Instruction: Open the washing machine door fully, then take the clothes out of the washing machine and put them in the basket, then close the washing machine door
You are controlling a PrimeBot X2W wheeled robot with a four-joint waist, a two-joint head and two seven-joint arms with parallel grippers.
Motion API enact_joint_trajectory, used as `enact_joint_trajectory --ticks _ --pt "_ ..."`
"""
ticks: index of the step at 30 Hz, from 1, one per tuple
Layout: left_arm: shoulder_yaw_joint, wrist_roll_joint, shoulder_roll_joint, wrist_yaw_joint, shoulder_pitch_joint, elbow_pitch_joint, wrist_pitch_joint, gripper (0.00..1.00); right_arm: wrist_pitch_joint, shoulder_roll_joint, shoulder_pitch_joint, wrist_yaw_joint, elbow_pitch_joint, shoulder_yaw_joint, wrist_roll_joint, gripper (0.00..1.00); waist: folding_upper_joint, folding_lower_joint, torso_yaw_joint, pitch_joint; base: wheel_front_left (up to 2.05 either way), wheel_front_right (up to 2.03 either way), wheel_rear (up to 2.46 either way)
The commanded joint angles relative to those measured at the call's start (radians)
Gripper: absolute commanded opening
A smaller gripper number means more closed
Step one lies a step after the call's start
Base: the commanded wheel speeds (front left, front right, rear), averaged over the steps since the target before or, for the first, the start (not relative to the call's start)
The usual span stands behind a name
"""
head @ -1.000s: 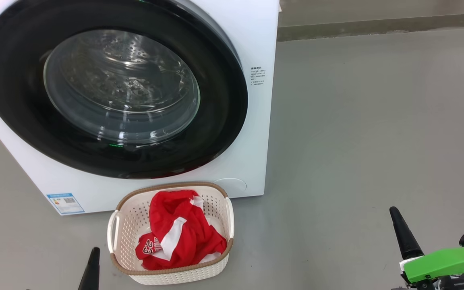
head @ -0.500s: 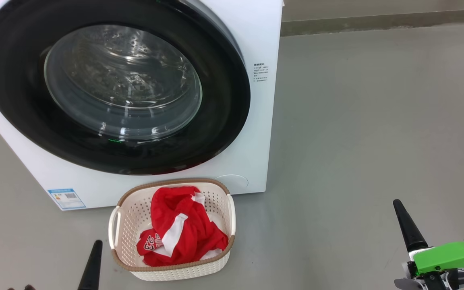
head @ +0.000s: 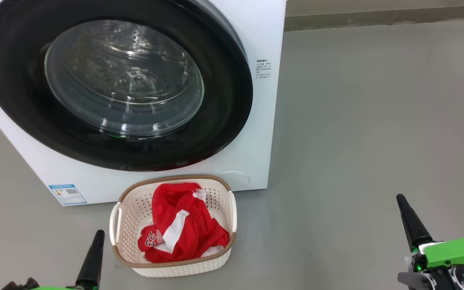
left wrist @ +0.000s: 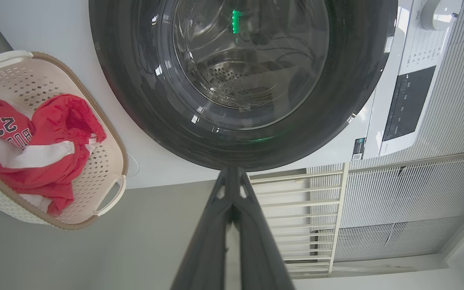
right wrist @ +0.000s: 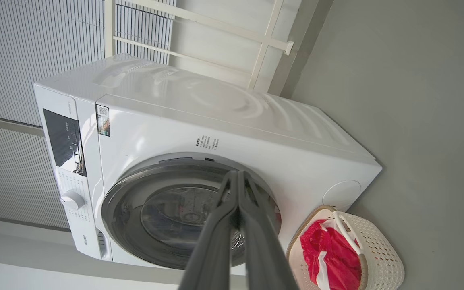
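On the grey floor (head: 357, 121), right in front of the white washing machine (head: 258, 137), sits the basket (head: 133, 217) with the red clothes (head: 187, 233) inside. The round washing machine door (head: 224, 100) is closed. The left tool (head: 98, 238) and the right tool (head: 402, 202) are both pinched shut, holding nothing.
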Motion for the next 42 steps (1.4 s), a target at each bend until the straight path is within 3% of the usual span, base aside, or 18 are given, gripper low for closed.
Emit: enact_joint_trajectory --ticks 1,14,42 --pt "0.023 -0.033 0.019 -0.006 -0.047 -0.019 0.009 0.0 0.01 -0.005 -0.047 -0.001 -0.031 0.011 0.03 0.0 0.0 0.0 0.001 0.001 0.0 0.0 0.0" --pt "0.022 -0.174 0.021 -0.007 -0.076 -0.011 0.044 0.0 0.046 0.001 -0.061 -0.001 -0.036 -0.01 0.147 0.0 0.0 0.0 0.007 0.013 0.0 0.0 0.0" --pt "0.022 -0.174 0.021 -0.007 -0.076 -0.011 0.044 0.0 0.046 0.001 -0.061 -0.001 -0.036 -0.01 0.147 0.0 0.0 0.0 0.007 0.013 0.0 0.0 0.0"
